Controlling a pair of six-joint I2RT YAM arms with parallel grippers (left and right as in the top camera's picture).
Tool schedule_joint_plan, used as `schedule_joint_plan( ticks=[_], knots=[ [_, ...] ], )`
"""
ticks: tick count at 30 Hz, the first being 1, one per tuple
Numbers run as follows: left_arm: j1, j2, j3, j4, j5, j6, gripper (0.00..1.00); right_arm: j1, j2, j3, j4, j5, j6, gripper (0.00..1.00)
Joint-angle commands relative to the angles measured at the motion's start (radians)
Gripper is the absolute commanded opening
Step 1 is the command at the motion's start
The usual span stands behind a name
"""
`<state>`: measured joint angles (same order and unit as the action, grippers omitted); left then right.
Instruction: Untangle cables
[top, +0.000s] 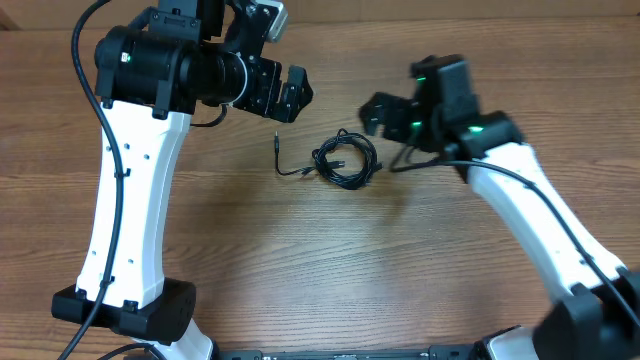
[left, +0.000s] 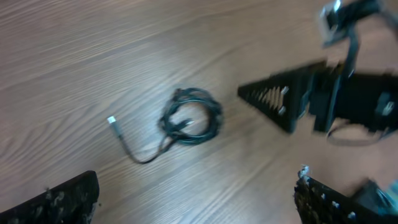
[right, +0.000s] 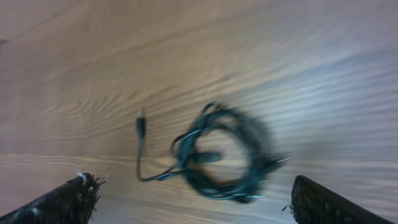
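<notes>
At the near edge of the counter (top: 330, 290) the bases of both arms are seen, and from there the white left arm (top: 130, 200) and the white right arm (top: 520, 200) are stretched out over the wood. Past a bare stretch of wood grain the cables (top: 345, 160) are found: they are gathered in a small, loose black coil lying flat on the counter, about midway between the two arms. From the coil's left side one thin cord is run out in a bend and is ended in a small plug (top: 277, 140), which is laid apart from the coil and pointed away from the bases. Just beyond the coil the two sets of jaws are held, the left jaws further off and to the coil's left, the right jaws near its right side; neither is seen touching the cables. In the left wrist view the coil (left: 191, 116) and the silver-tipped plug (left: 112, 121) are shown on the wood ahead, and the left fingertips (left: 62, 199) are set at opposite bottom corners, so the left jaws are spread wide and empty; the right arm's black fingers (left: 298, 93) are seen beyond the coil. In the blurred right wrist view the coil (right: 227, 152) is framed between the right fingertips (right: 62, 202), likewise far apart: the right jaws are spread and empty.
</notes>
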<state>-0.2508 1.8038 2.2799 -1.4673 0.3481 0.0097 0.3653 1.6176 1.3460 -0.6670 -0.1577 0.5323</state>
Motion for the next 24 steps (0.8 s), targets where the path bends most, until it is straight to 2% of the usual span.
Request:
schedule_joint_plan(
  ticks=[1,5,6,7,8,9,11,12,16,20,24],
  knots=[
    [0.009,0.008,-0.004,-0.003,-0.185,-0.126,1.0,0.102,0.082,-0.005,0.062,-0.001,0.227,1.0],
    [0.029,0.008,-0.004,-0.019,-0.241,-0.157,1.0,0.195,0.171,-0.005,0.225,0.02,0.32,0.96],
    [0.035,0.008,-0.004,-0.025,-0.245,-0.156,1.0,0.203,0.183,-0.005,0.243,0.027,0.349,0.89],
    [0.042,0.008,-0.004,-0.032,-0.245,-0.156,1.0,0.208,0.195,-0.005,0.255,0.043,0.386,0.62],
    [0.05,0.008,-0.004,-0.04,-0.245,-0.156,1.0,0.211,0.207,-0.005,0.255,0.072,0.435,0.46],
    [0.056,0.008,-0.004,-0.046,-0.245,-0.156,1.0,0.211,0.216,-0.005,0.254,0.094,0.47,0.46],
    [0.068,0.008,-0.004,-0.062,-0.245,-0.156,1.0,0.211,0.235,-0.005,0.256,0.124,0.504,0.68],
    [0.071,0.008,-0.004,-0.07,-0.245,-0.156,1.0,0.208,0.246,-0.005,0.255,0.143,0.514,0.71],
    [0.075,0.008,-0.004,-0.083,-0.245,-0.151,1.0,0.195,0.272,-0.005,0.28,0.175,0.515,0.71],
    [0.075,0.008,-0.004,-0.093,-0.245,-0.151,1.0,0.193,0.311,-0.005,0.348,0.177,0.511,0.81],
    [0.075,0.008,-0.004,-0.113,-0.245,-0.139,1.0,0.187,0.363,-0.005,0.433,0.183,0.479,0.81]
  ],
)
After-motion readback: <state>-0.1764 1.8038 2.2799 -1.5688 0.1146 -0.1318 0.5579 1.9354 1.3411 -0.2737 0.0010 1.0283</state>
